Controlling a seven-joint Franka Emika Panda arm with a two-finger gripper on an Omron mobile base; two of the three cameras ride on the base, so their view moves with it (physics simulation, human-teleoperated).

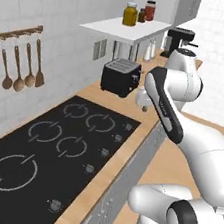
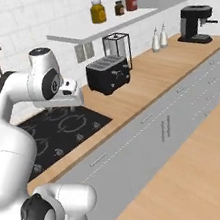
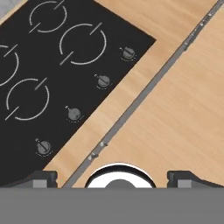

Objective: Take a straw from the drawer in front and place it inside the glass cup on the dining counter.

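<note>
The 2 finger tips [image 3: 43,178] stood at opposite lower corners of the hand view, far apart, with nothing between them: the gripper [image 3: 113,180] was fully open and held nothing. That wide stance suited a hand not yet committed to a grasp, kept ready for a thin thing such as a straw.

Below the fingers lay the front edge of a wood counter [image 3: 131,74] and the black cooktop [image 3: 52,87] with its 4 visible knobs along the near side, and beyond the edge the wood floor [image 3: 192,109]. The hand looked straight down, which I judged a carrying or searching pose rather than a reach.

In the right base view the gripper [image 2: 72,93] showed against the cooktop's far edge, on an arm folded high over the base. Further out along the counter sat a black toaster [image 2: 107,75], 2 shakers [image 2: 159,38] and a coffee machine [image 2: 195,23]; jars [image 2: 97,11] stood on the shelf above, and wooden spoons [image 1: 21,68] hung on the wall rail. Below the counter ran grey cabinet fronts [image 2: 156,129] with bar handles, all closed.

The straw, the white drawer, the glass cup and the dining counter could not be made out in these views, so their places cannot be told. The task looked to be at its start: the base probably had to turn or drive before anything could be opened.
</note>
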